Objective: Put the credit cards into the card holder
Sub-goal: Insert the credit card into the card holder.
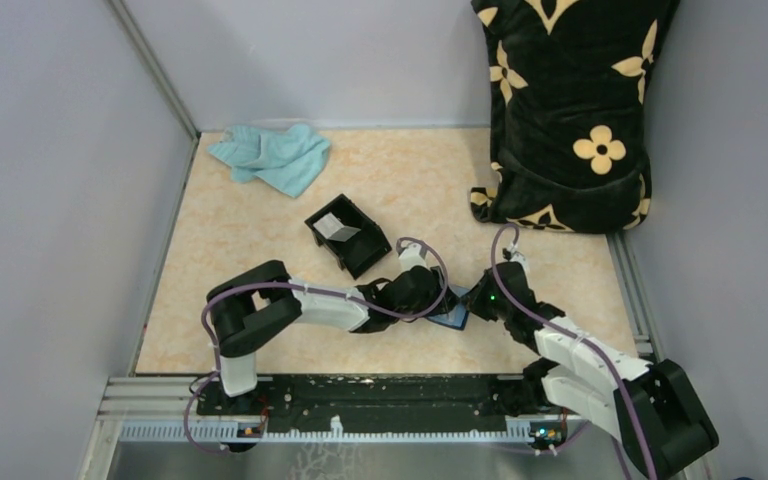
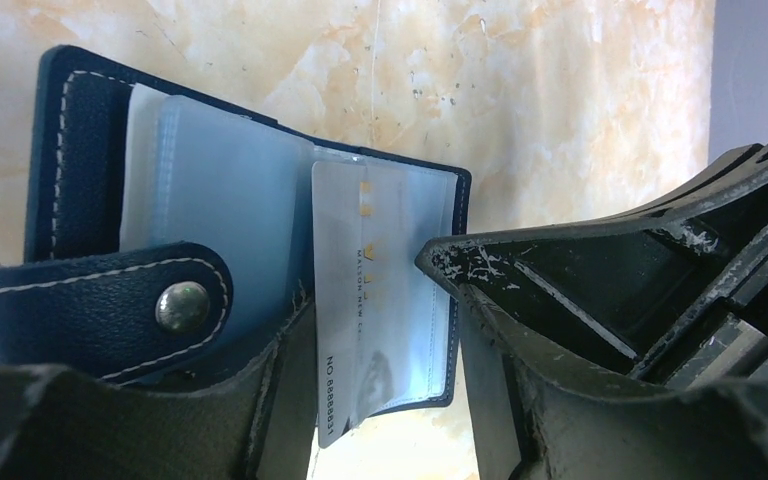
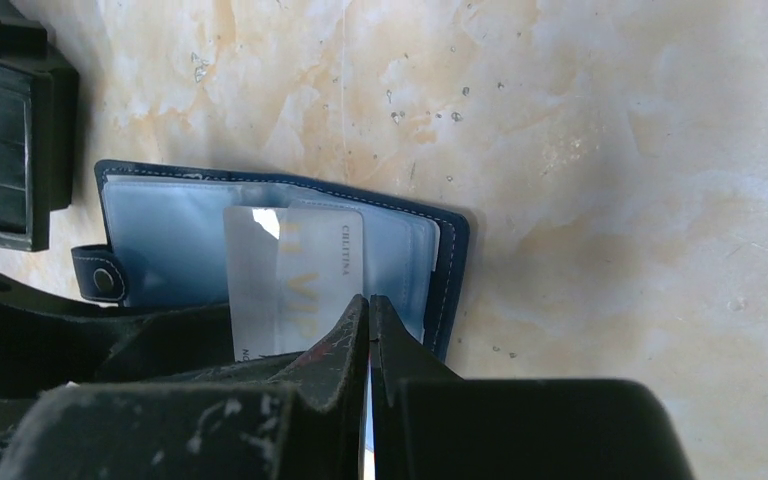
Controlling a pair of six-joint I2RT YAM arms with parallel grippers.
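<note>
Navy wallet [image 3: 170, 240]: open, frame centre.
Pale card [image 3: 295, 270]: half in sleeve.
My right claw [image 3: 368, 320]: pinched shut, tips at card.
My left claw [image 2: 385, 400]: agape, astride wallet.

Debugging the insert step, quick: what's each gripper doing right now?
Left gripper: open, jaws straddling the card holder, no clear grip.
Right gripper: shut, tips at the pale card.

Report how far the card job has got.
Done: the wallet lies open, sleeves showing. In hand: one card sits partly in a sleeve, its near end sticking out. The shut right gripper is at that end, and the open left gripper straddles the wallet. Left: seat this card fully, then fetch the second card lying in the black box.
</note>
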